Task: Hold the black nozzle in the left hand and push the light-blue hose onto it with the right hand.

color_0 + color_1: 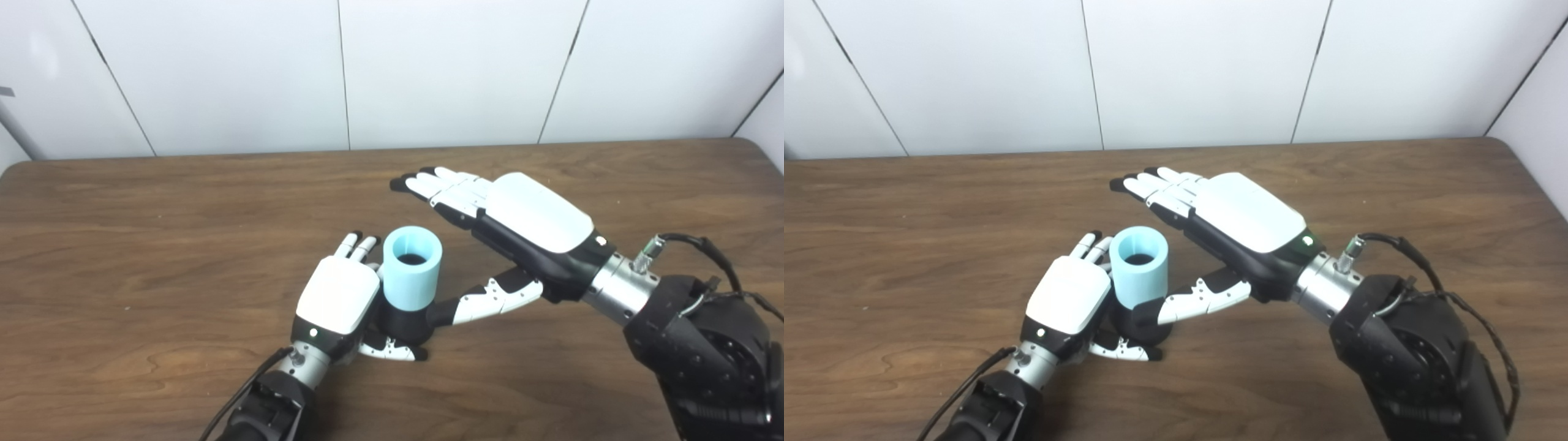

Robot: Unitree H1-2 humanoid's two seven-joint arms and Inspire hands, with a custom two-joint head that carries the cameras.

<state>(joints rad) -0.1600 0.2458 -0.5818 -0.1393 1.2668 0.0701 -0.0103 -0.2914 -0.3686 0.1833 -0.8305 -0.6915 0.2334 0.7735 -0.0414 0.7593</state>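
Closest to us, the right arm's dark forearm (704,343) sweeps in from four o'clock, and its right hand (527,226) hangs over the wooden table (122,245), fingers stretched flat and spread, gripping nothing. Only its thumb reaches down, the tip touching or just beside the black nozzle (407,321) at the base.

And look at the middle: the light-blue hose (411,269) already stands upright on that nozzle, its open mouth facing up, dark inside. By my reading the push is done or very nearly so; how deep the hose is seated cannot be judged from up here.

The left hand (340,300), coming up from six o'clock, is wrapped around the nozzle from the nine o'clock side, thumb curled under in front, fingers behind the hose.

The right hand's palm sits at about two o'clock from the hose, clear of it. What seems left is just letting go.
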